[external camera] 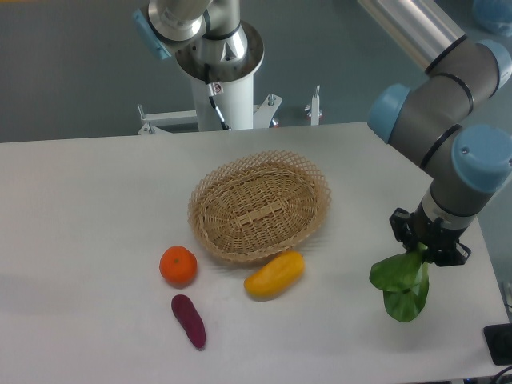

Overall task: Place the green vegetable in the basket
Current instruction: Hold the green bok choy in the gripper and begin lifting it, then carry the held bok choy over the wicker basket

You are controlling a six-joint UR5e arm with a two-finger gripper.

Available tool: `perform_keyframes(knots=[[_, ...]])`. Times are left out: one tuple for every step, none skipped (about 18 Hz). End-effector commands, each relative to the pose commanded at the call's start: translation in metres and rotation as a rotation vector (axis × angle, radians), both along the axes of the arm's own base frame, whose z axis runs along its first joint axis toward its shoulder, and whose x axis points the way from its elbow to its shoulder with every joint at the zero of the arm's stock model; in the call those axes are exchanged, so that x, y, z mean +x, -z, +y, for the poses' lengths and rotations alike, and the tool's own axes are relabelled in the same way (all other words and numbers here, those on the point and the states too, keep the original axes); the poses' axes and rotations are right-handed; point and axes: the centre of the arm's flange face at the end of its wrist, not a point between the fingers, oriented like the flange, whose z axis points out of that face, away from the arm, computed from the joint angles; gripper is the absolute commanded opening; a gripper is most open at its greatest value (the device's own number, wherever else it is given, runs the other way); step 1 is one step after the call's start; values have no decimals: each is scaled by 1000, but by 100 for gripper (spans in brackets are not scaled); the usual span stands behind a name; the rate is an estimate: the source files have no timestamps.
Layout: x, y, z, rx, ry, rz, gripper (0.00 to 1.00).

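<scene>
The green vegetable has broad dark green leaves that hang down at the right side of the table. My gripper sits right over its upper end, and its fingers seem shut on the stem, which is hidden between them. The leaves hang in the air, clear of the table surface. The tan wicker basket stands at the table's middle, well to the left of my gripper, and is empty.
A yellow oblong fruit lies just in front of the basket. An orange and a purple sweet potato lie front left of it. The table's right edge is close to my gripper. The robot base stands behind the table.
</scene>
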Motion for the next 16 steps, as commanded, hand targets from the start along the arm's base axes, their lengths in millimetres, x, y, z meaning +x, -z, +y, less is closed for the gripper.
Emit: perform_keyframes(knots=[[1, 0, 1, 1, -6, -3, 27], [2, -1, 2, 7, -13, -5, 27], [4, -1, 3, 9, -15, -8, 27], [7, 2, 6, 7, -12, -12, 27], [14, 1, 13, 6, -3, -11, 27], [18, 1, 17, 5, 2, -11, 27], [22, 1, 18, 4, 7, -14, 27], [32, 6, 21, -2, 16, -26, 27], [44, 10, 23, -8, 28, -32, 27], [53, 13, 22, -4, 33, -29, 27], [62, 13, 18, 4, 37, -18, 27], [73, 15, 15, 10, 42, -11, 27], [87, 15, 16, 13, 53, -2, 27], [102, 17, 20, 12, 68, 2, 27], [114, 21, 20, 11, 79, -1, 27], [123, 19, 19, 9, 85, 0, 27]])
